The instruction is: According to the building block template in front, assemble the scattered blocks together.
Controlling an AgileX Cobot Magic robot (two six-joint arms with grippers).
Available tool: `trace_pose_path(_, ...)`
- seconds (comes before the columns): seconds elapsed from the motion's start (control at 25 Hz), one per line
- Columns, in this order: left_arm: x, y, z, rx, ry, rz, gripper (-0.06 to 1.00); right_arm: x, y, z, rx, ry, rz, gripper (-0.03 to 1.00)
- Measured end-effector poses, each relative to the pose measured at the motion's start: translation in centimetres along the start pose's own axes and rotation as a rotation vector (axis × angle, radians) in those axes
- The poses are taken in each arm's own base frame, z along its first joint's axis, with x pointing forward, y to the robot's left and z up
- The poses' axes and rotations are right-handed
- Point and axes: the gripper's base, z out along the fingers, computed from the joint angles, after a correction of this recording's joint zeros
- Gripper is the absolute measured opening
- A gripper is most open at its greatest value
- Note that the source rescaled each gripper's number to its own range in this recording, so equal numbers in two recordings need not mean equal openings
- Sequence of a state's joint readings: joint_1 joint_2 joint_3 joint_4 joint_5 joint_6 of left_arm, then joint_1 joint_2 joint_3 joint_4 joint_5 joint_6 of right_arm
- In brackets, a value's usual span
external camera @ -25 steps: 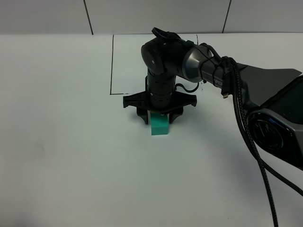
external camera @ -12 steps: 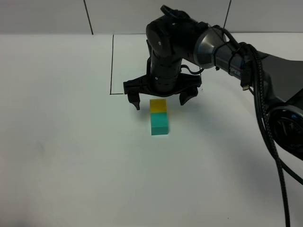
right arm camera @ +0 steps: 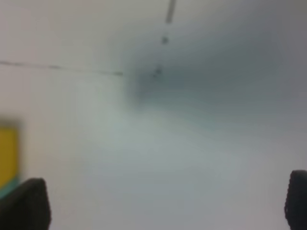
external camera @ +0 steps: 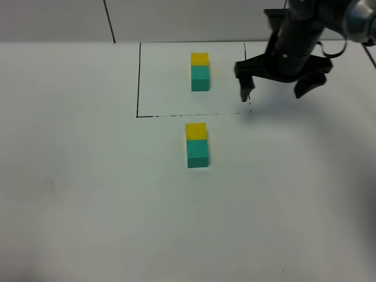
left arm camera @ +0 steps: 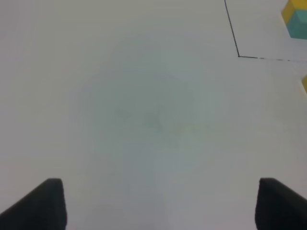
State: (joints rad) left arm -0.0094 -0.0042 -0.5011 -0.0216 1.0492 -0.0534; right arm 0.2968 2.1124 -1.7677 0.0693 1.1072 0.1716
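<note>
The building block template (external camera: 200,71), a yellow cube joined to a teal one, lies inside the black outline (external camera: 138,79) at the back of the table. In front of the outline, the scattered yellow block (external camera: 196,131) and teal block (external camera: 197,153) sit pressed together in the same order, with nothing gripping them. My right gripper (external camera: 275,91) hovers open and empty above the outline's right corner, well away from both pairs. Its wrist view is blurred and shows the yellow block (right arm camera: 8,151) at the edge. My left gripper (left arm camera: 163,206) is open over bare table, with the template (left arm camera: 295,17) far off.
The white table (external camera: 88,194) holds only the two block pairs and the drawn outline. A tiled wall (external camera: 176,17) runs along the back edge. The right arm's shadow falls near the outline's front right corner (external camera: 249,111).
My right gripper has opened, let go of the yellow block against the teal one, and risen back and to the right. That uncovered the template.
</note>
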Motion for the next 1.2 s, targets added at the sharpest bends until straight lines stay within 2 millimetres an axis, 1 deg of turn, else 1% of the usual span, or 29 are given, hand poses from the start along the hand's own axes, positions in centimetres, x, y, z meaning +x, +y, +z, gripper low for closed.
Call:
trace_pose_path(0.12,0.0,0.0,0.0,0.0,0.0,0.0,0.74,1.8,-3.8,-1.2,0.016,-0.012,0.06,0.99)
trace_pose_path(0.2,0.0,0.0,0.0,0.0,0.0,0.001,0.74,3.8,-5.5,-2.6,0.022,-0.041,0.095,1.0)
trace_pose_path(0.28,0.0,0.0,0.0,0.0,0.0,0.001,0.74,6.0,-6.6,-4.2,0.025,-0.084,0.123,1.0)
trace_pose_path(0.4,0.0,0.0,0.0,0.0,0.001,0.001,0.74,9.8,-7.6,-6.7,0.027,-0.16,0.149,1.0)
trace_pose_path(0.64,0.0,0.0,0.0,0.0,0.001,0.001,0.74,18.5,-8.3,-11.1,0.03,-0.24,0.177,1.0)
trace_pose_path(0.88,0.0,0.0,0.0,0.0,0.001,0.001,0.74,26.4,-8.4,-13.9,0.069,-0.325,0.152,1.0)
trace_pose_path(0.96,0.0,0.0,0.0,0.0,0.001,0.001,0.74,28.8,-8.4,-14.3,0.067,-0.375,0.156,1.0)
trace_pose_path(1.08,0.0,0.0,0.0,0.0,0.001,0.001,0.74,31.8,-8.3,-14.0,0.06,-0.435,0.163,1.0)
trace_pose_path(1.2,0.0,0.0,0.0,0.0,0.001,0.001,0.74,34.3,-8.3,-13.9,0.051,-0.513,0.161,1.0)
